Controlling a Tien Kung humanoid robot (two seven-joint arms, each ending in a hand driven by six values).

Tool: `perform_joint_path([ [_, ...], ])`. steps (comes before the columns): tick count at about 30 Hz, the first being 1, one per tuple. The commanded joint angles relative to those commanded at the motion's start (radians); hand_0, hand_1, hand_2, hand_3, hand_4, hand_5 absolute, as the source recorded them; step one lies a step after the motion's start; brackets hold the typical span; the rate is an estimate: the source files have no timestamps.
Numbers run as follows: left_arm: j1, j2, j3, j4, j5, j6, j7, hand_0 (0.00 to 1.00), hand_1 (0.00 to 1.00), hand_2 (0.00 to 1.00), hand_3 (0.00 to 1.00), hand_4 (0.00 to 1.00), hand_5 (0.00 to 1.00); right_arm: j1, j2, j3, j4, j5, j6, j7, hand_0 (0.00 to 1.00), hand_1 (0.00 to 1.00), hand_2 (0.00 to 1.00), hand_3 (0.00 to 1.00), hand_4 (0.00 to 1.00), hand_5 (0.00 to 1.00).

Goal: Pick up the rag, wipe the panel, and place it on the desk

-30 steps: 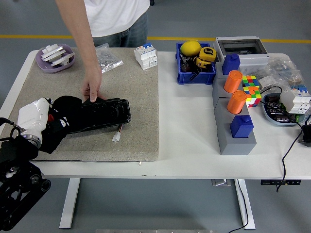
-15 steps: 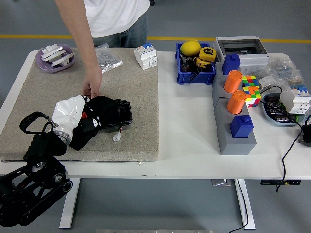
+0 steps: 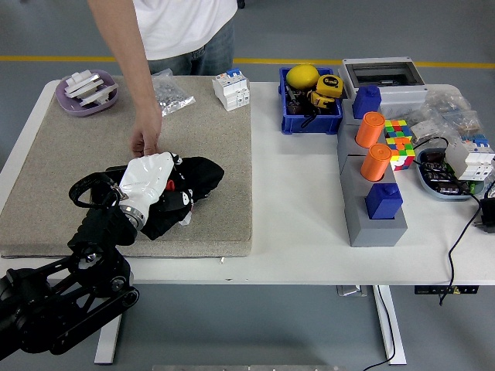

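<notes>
Beige matting point(image 3: 69, 170) underlies the left hand point(image 3: 147, 182), whose fingers press the black rag point(image 3: 189, 182) onto the mostly hidden panel beneath it; a person's hand point(image 3: 145, 139) just beyond risks contact.

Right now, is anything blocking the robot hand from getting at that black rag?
No. The left robot hand already lies on the black rag, over the panel on the mat. A person's hand presses down just behind it, touching the far edge.
</notes>
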Motion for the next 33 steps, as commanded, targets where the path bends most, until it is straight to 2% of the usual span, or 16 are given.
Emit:
perform_joint_path([
  [10, 0.031, 0.012, -0.029, 0.011, 0.014, -0.006, 0.000, 0.201, 0.121, 0.482, 0.404, 0.126, 0.002, -0.010, -0.003, 0.028, 0.000, -0.003, -0.004, -0.003, 0.709, 0.502, 0.632, 0.620, 0.998, 0.555],
  [29, 0.159, 0.069, -0.196, 0.002, 0.056, -0.010, 0.000, 0.201, 0.120, 0.481, 0.403, 0.122, 0.002, -0.025, -0.005, 0.060, 0.000, -0.012, -0.007, -0.003, 0.709, 0.504, 0.632, 0.620, 0.998, 0.556],
  [33, 0.195, 0.092, -0.220, -0.011, 0.071, -0.010, 0.000, 0.201, 0.120, 0.482, 0.404, 0.123, 0.002, -0.030, -0.004, 0.071, 0.000, -0.020, -0.007, -0.008, 0.709, 0.503, 0.633, 0.619, 0.998, 0.556],
])
